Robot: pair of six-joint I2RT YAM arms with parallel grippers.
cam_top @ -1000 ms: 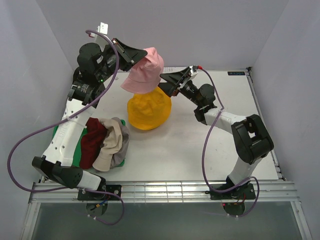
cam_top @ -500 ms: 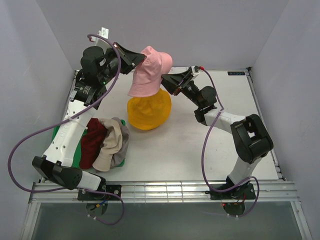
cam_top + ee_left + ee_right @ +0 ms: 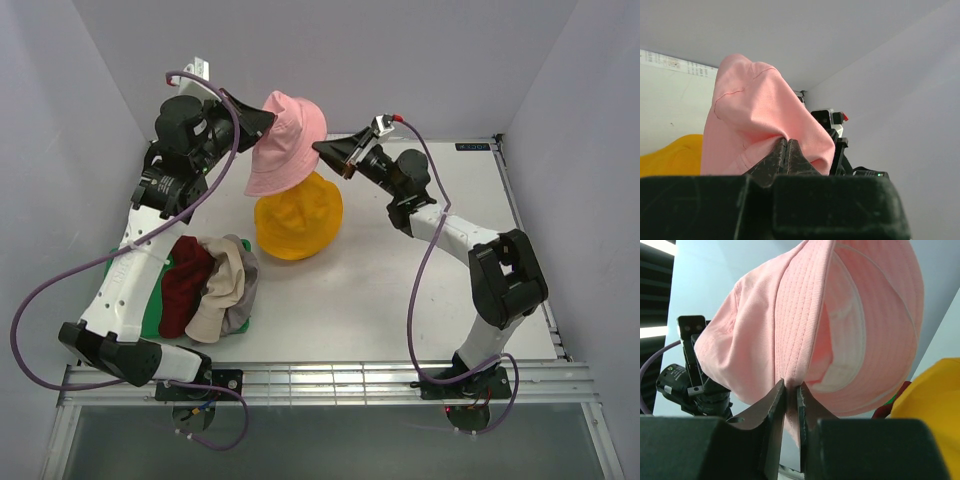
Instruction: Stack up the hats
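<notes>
A pink hat hangs in the air above the yellow-orange hat, which sits upright at the table's middle. My left gripper is shut on the pink hat's crown from the left. My right gripper pinches the brim on the opposite side, its jaws closed on the fabric fold. A heap of dark red, cream-beige and grey hats lies at the left front.
A green tray lies under the heap of hats by the left arm. White walls close in the table on three sides, and a metal rail runs along the near edge.
The right gripper has closed on the pink hat's brim. The hat now hangs spread between both arms above the yellow-orange hat.
</notes>
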